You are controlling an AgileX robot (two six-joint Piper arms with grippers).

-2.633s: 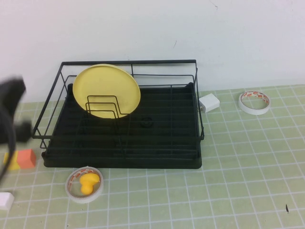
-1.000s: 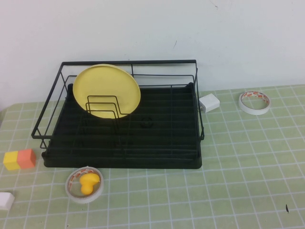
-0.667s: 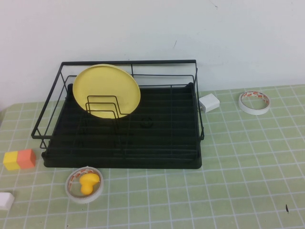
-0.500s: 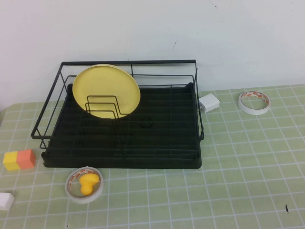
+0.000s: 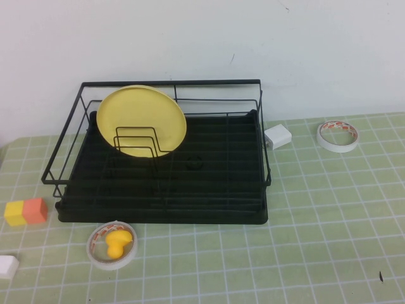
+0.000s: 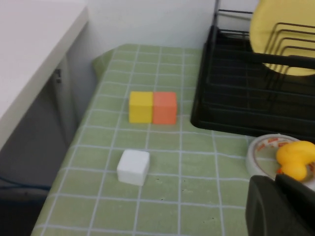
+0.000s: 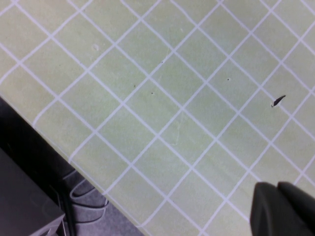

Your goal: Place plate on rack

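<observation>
Green gridded surface [image 5: 316, 209]: plate [image 5: 142, 120] standing upright among rack [image 5: 166, 190] dividers, task seemingly done. Left pincer [image 6: 283, 209] and right pincer [image 7: 283, 209] withdrawn off-rack, both pressed together, empty.

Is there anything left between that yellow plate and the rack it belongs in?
Nothing visible. The plate already stands on edge in the rack, behind its wire loops. The left pincer and right pincer hang off to the sides over the table.

You see the round pale-yellow plastic plate [image 5: 141, 120] standing on edge among the upright dividers, upper left of the black wire dish rack [image 5: 190, 183].
</observation>
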